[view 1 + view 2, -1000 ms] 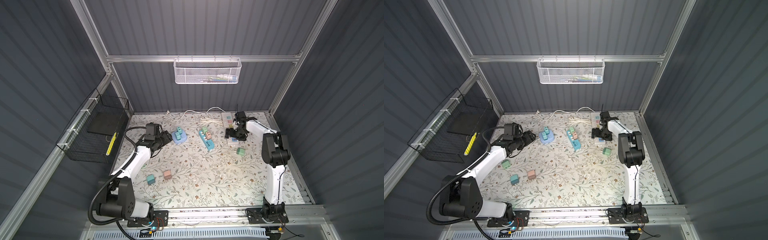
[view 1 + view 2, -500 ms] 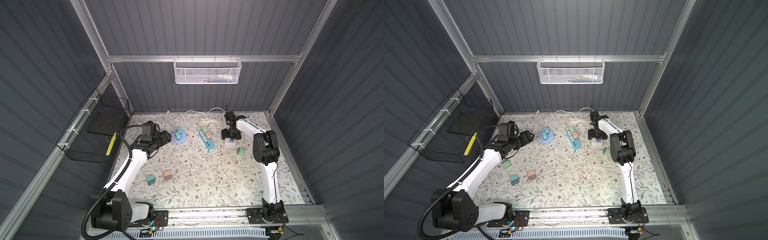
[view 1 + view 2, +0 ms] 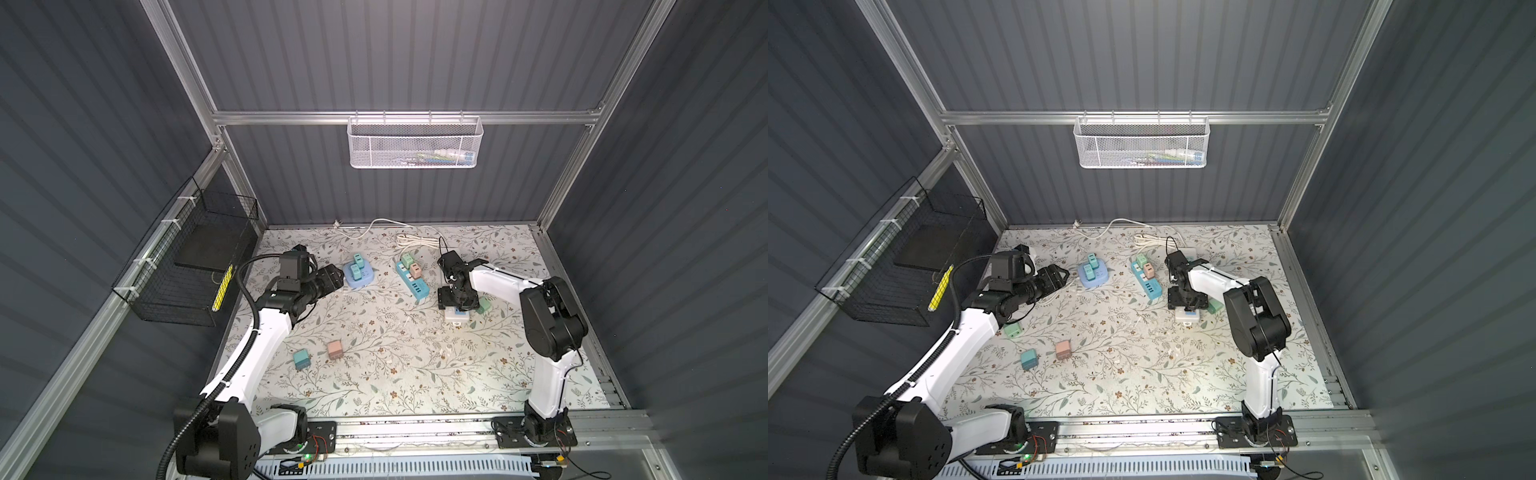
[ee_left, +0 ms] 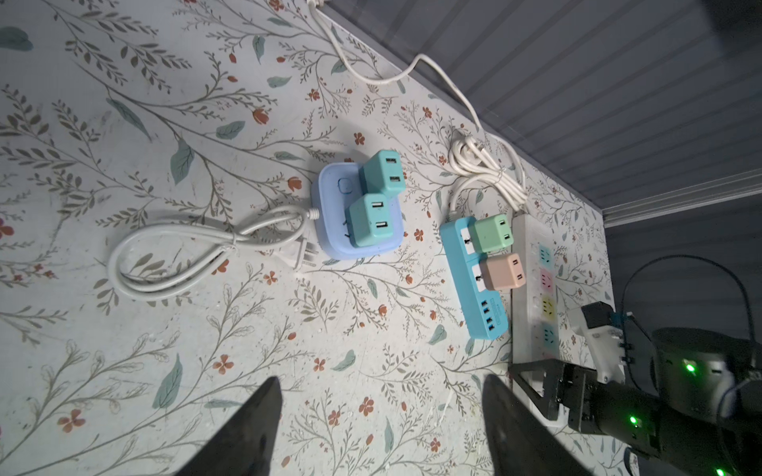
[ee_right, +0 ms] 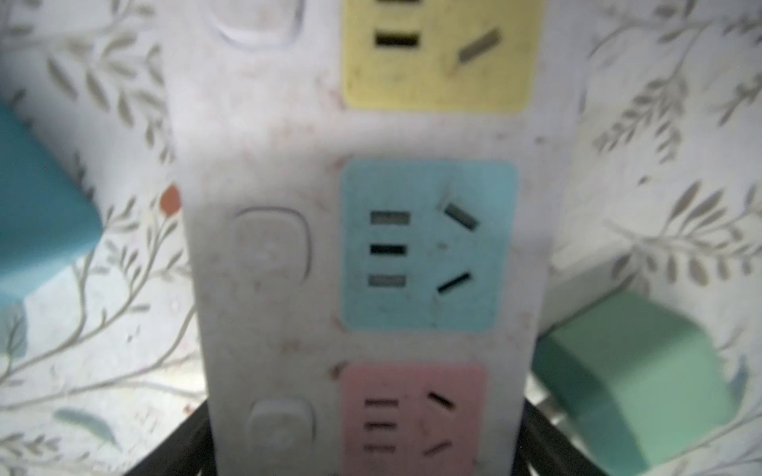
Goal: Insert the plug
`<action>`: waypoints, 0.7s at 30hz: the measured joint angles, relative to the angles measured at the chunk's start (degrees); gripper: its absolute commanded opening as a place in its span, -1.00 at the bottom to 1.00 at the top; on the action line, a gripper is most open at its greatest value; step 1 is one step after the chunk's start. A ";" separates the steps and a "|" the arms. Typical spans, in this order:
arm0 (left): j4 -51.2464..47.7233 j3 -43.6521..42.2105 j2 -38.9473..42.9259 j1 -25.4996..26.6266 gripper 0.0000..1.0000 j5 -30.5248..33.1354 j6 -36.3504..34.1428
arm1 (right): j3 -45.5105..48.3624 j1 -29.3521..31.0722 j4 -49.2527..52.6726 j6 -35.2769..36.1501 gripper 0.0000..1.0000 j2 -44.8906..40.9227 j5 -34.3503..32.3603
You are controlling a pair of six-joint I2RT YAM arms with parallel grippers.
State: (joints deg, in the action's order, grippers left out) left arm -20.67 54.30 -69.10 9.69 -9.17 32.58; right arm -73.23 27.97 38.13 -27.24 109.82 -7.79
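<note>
The right claw (image 3: 455, 302) clamps the white power strip (image 5: 247, 144), likely steadying it; in both top views a green plug (image 3: 484, 306) lies at its three o'clock. The left claw (image 4: 381, 383) hangs released.

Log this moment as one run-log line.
left gripper: open, empty, above floral mat | right gripper: closed across white plastic power strip with coloured sockets | green cube plug: unplugged beside strip

White strip (image 3: 457, 320) partly under right claw (image 3: 456, 304)
</note>
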 measured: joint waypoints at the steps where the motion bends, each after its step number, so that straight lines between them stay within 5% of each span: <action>1: -0.09 -0.52 0.26 0.00 0.53 -0.20 0.00 | 1.95 0.94 -0.52 -0.66 0.56 -1.44 0.13; 11: 0.00 -2.29 1.90 0.00 0.60 -2.05 0.59 | 13.44 8.52 -0.39 -5.57 0.85 -10.84 2.62; 21: -3.19 0.48 -2.64 0.00 0.62 -2.60 0.44 | 10.45 4.61 5.70 -4.37 0.98 -19.50 1.20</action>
State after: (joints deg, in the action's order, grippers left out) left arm -23.86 54.78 -71.75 9.69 -11.77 33.01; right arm -62.78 32.58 43.83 -31.62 90.32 -6.59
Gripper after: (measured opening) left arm 0.812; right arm 0.988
